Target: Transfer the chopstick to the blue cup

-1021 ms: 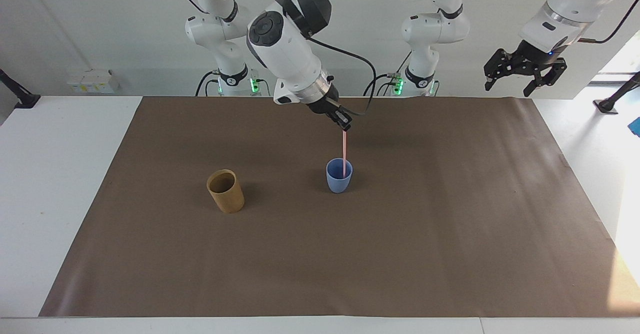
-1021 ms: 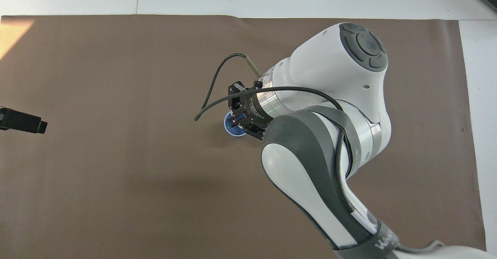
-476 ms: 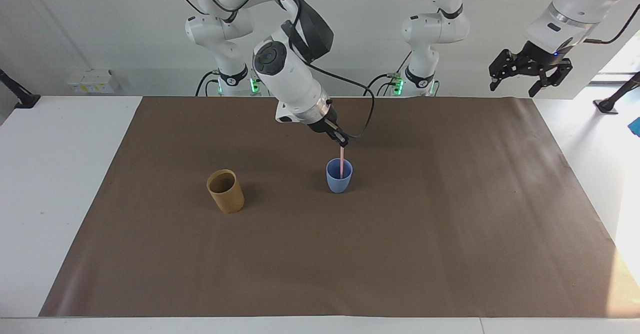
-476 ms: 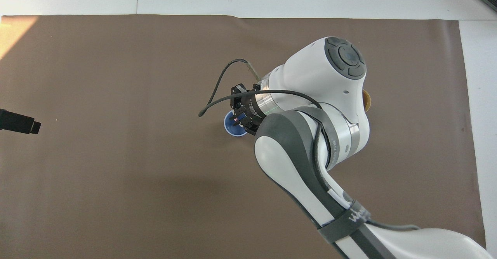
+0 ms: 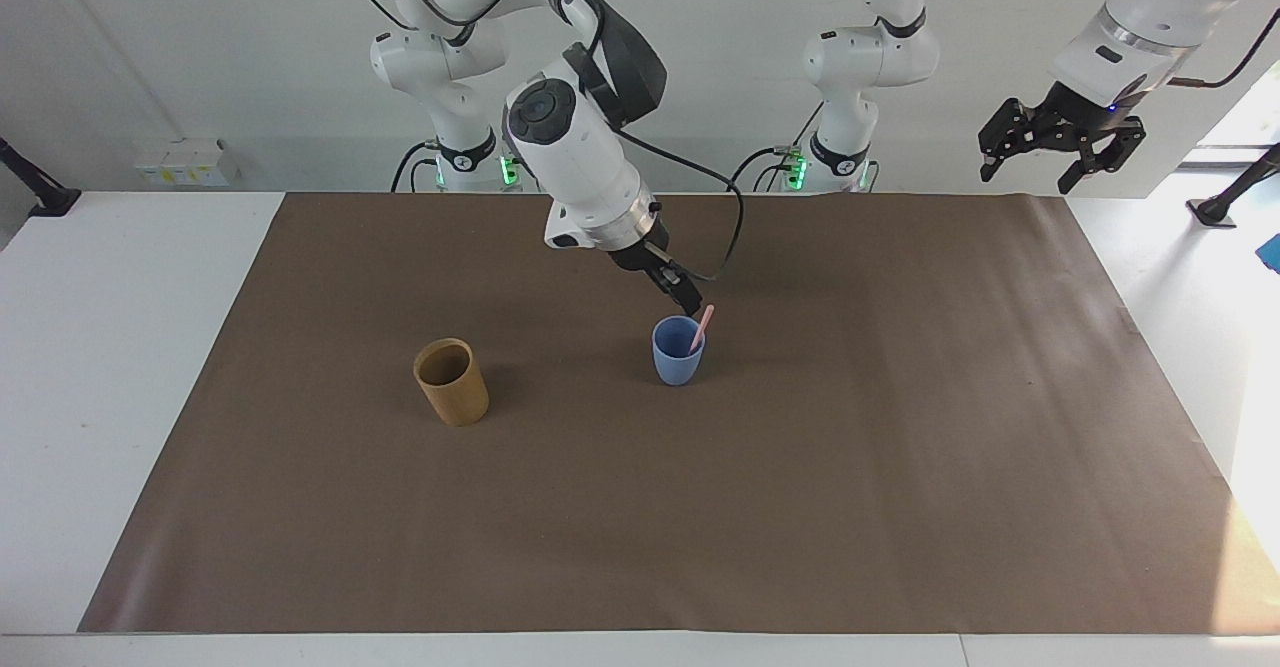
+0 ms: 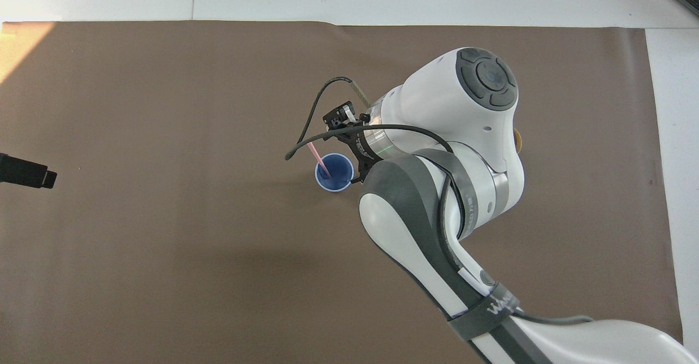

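Observation:
The blue cup (image 5: pixel 678 357) (image 6: pixel 333 173) stands upright near the middle of the brown mat. The pale pink chopstick (image 5: pixel 701 327) (image 6: pixel 318 158) stands in it, its lower end inside. It leans on the rim toward the left arm's end of the table. My right gripper (image 5: pixel 688 299) (image 6: pixel 349 147) hangs open just above the cup's rim and holds nothing; the chopstick stands free beside it. My left gripper (image 5: pixel 1060 147) (image 6: pixel 26 170) waits open and raised over the mat's edge at the left arm's end.
A taller tan-brown cup (image 5: pixel 452 382) (image 6: pixel 516 140) stands on the brown mat (image 5: pixel 800 507) toward the right arm's end, a little farther from the robots than the blue cup. In the overhead view the right arm covers most of it.
My right gripper lowered the chopstick into the blue cup and opened. The chopstick dropped in and tipped against the rim. The left gripper stayed still.

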You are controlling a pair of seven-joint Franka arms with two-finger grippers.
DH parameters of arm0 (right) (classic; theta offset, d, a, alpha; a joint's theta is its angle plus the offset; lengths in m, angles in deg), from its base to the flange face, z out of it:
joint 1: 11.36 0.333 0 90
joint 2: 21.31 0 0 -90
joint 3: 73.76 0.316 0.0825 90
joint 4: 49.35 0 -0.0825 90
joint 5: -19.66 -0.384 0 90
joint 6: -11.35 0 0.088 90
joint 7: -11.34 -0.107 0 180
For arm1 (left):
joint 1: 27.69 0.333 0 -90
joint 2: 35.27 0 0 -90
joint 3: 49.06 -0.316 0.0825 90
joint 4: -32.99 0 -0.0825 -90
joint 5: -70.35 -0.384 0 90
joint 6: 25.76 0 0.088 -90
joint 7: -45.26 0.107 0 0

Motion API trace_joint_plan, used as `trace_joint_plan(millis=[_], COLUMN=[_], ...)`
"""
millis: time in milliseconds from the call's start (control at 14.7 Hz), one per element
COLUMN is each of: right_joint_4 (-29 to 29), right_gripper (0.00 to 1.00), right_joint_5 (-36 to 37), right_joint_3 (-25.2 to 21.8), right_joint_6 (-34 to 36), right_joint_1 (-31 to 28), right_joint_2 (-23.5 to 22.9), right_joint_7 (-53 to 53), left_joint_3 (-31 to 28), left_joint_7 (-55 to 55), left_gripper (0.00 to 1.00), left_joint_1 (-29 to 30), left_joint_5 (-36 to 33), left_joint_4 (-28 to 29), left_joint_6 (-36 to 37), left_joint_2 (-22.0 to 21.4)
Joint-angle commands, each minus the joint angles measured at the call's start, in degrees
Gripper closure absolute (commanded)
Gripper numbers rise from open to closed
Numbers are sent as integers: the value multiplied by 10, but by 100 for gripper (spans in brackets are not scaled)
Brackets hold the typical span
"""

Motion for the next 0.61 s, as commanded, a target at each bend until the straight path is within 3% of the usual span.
trace_joint_plan(millis=[0,272,545], right_joint_4=[7,-9,-109], right_gripper=[0,0,0], right_joint_5=[62,145,177], right_joint_3=[-3,-4,-4], right_joint_6=[-1,33,39], right_joint_1=[-12,-56,-124], right_joint_2=[12,52,154], right_joint_7=[63,172,347], left_joint_3=[6,6,6], left_joint_7=[11,11,11], left_gripper=[0,0,0], left_joint_1=[10,10,10], left_joint_5=[-6,-6,-6], left_joint_4=[14,14,14], left_joint_6=[-1,-1,-1], left_joint_2=[-14,-14,-14])
